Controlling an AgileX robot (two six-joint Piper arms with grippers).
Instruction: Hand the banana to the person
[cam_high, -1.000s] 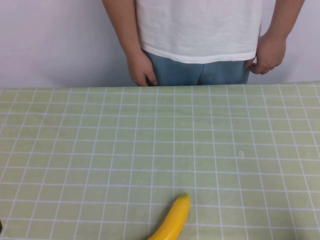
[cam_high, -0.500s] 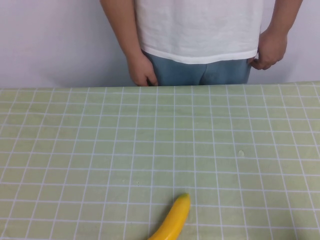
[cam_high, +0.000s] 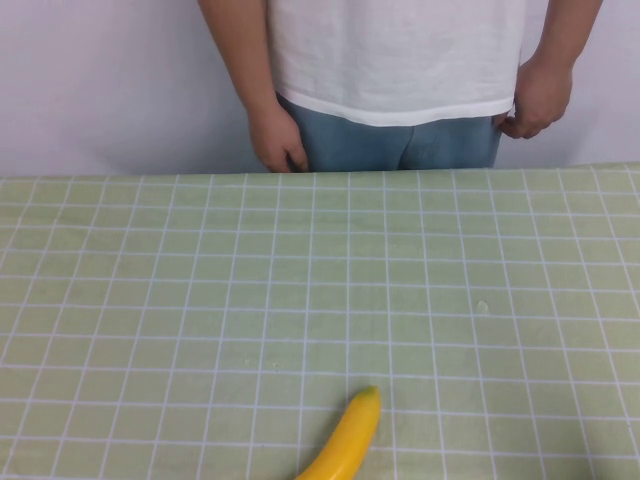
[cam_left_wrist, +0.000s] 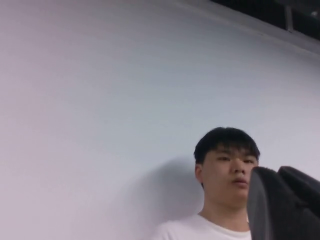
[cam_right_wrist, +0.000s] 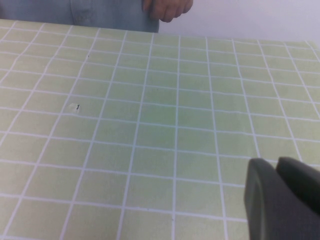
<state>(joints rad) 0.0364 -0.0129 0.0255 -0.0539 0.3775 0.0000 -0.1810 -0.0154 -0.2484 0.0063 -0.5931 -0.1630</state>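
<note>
- A dark grey, matte, rounded left claw (cam_left_wrist: 282, 202) casing is seen at the edge of the left wrist view.
- The right claw (cam_right_wrist: 282, 192) is shown likewise: dark grey, smooth, with a paler rounded edge.

Bare test room, likely a lab

A green gridded tablecloth (cam_high: 200, 300) is covering the table, backing onto a plain white wall (cam_high: 100, 80).

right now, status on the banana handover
Left gripper raised, facing the person; right gripper low over the table. Neither shows in the high view. Banana on the near edge, untouched. Nothing in the way.
</note>
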